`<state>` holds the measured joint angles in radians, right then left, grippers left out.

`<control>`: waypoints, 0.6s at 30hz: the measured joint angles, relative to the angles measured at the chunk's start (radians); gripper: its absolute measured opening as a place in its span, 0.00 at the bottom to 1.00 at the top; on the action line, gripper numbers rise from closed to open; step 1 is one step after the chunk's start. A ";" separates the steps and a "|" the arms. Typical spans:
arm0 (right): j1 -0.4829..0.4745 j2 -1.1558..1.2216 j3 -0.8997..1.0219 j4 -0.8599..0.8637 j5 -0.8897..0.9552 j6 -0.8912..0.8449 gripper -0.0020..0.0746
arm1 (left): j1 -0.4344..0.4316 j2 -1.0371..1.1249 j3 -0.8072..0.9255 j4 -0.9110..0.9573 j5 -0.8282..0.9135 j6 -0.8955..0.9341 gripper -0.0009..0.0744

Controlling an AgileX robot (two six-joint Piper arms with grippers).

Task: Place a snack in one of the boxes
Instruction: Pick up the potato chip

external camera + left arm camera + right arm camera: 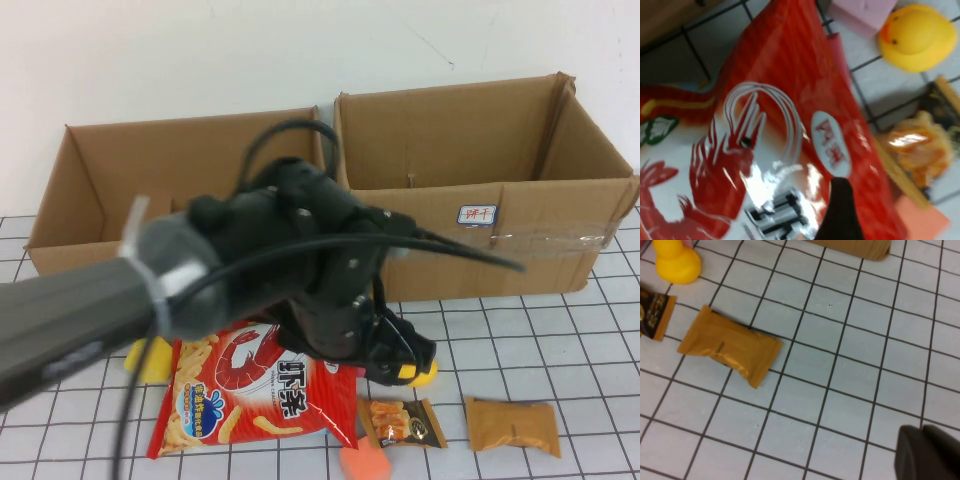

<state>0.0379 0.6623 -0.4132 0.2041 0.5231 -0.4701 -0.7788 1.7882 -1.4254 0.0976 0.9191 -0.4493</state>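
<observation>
A red shrimp-chip bag [250,395] lies flat on the grid table at the front and fills the left wrist view [780,125]. My left gripper [395,358] hangs low over the bag's right end, open and empty; only one dark fingertip [840,210] shows above the bag. A small dark snack packet [400,422] and a tan packet [512,425] lie to the right. Two open cardboard boxes, left [90,215] and right [540,215], stand at the back. My right gripper [927,455] is shut and empty above bare table near the tan packet [730,347]; it is out of the high view.
A yellow toy duck [425,376] sits beside the left gripper, also seen in the left wrist view [915,35]. An orange sponge [365,465] lies at the front edge, a pink block [865,12] near the duck, and another yellow object [150,360] left of the bag.
</observation>
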 joint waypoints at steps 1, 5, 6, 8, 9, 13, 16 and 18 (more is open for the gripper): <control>0.000 0.000 0.000 0.003 0.000 0.000 0.02 | -0.001 0.019 -0.007 0.011 0.006 -0.003 0.65; 0.000 0.000 0.000 0.013 0.000 -0.002 0.02 | -0.001 0.082 -0.013 0.085 0.028 -0.057 0.65; 0.000 0.000 0.000 0.013 0.000 -0.004 0.02 | -0.001 0.095 -0.013 0.106 0.036 -0.073 0.65; 0.000 0.000 0.000 0.015 0.000 -0.004 0.02 | -0.001 0.114 -0.013 0.134 0.041 -0.090 0.65; 0.000 0.000 0.000 0.015 0.000 -0.004 0.02 | -0.001 0.121 -0.014 0.144 0.041 -0.096 0.65; 0.000 0.000 0.000 0.017 0.000 -0.004 0.02 | -0.001 0.143 -0.014 0.169 0.044 -0.101 0.65; 0.000 0.000 0.000 0.021 0.000 -0.004 0.02 | -0.001 0.149 -0.016 0.188 0.056 -0.101 0.65; 0.000 0.000 0.000 0.021 0.000 -0.004 0.02 | -0.001 0.149 -0.019 0.209 0.070 -0.101 0.63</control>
<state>0.0379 0.6623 -0.4132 0.2249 0.5231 -0.4744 -0.7801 1.9372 -1.4443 0.3066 0.9891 -0.5498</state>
